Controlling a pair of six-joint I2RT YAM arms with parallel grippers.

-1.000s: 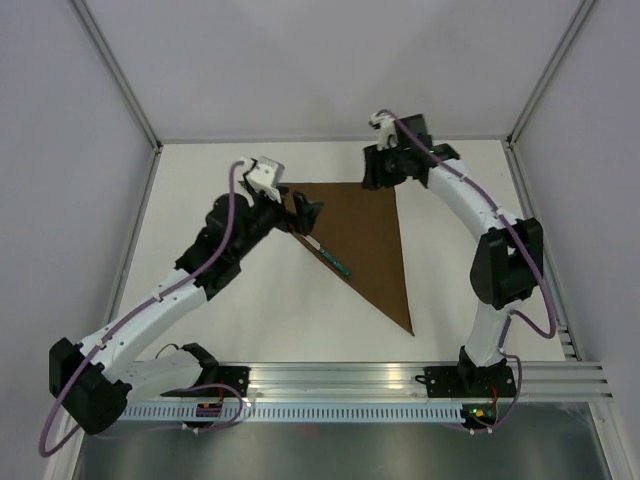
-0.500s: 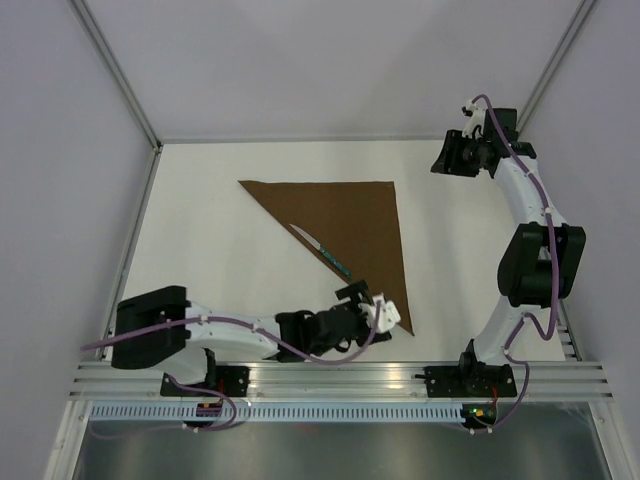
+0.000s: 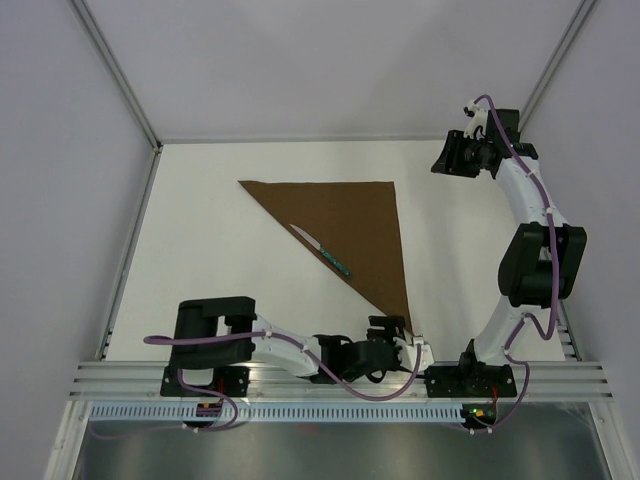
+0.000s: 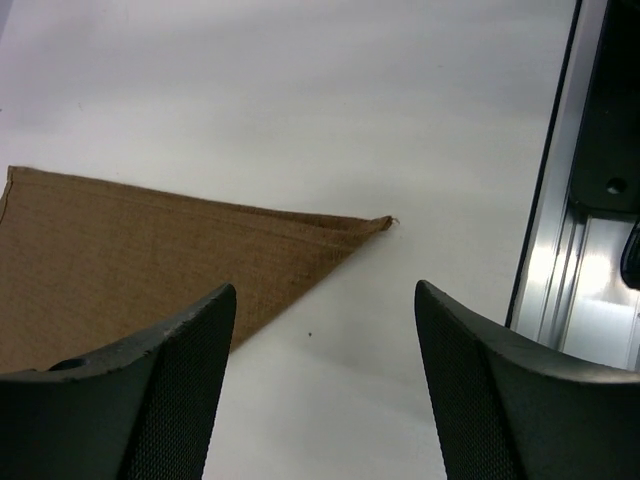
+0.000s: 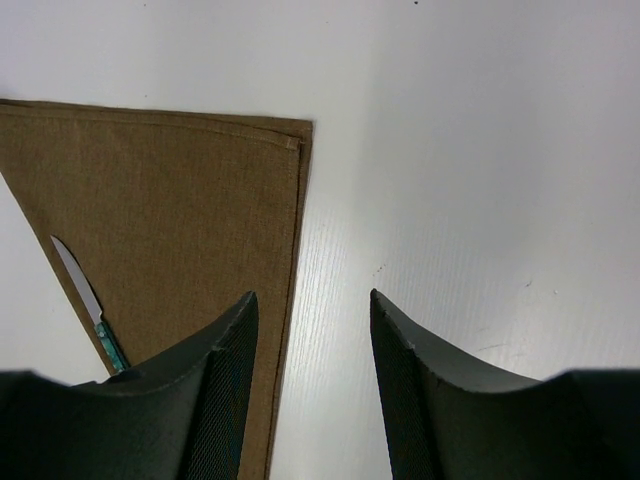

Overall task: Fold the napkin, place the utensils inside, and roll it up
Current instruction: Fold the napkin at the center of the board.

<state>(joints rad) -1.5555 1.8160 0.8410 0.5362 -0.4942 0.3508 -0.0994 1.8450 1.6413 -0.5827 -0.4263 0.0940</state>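
Observation:
The dark-brown napkin lies flat on the white table, folded into a triangle. The knife, with a silver blade and teal handle, lies along its diagonal edge, the blade wholly on the napkin. My left gripper is open and empty, low at the napkin's near corner. In the left wrist view that corner tip lies just ahead of the open left gripper. My right gripper is open and empty, raised at the far right. The right wrist view shows the napkin and the knife below the right gripper.
An aluminium rail runs along the table's near edge, close to the left gripper, and shows in the left wrist view. Grey enclosure walls and frame posts bound the table on three sides.
The left arm swung from the napkin's far left corner down to the near edge, its gripper now at the near corner. The right arm withdrew from the napkin to the far right.

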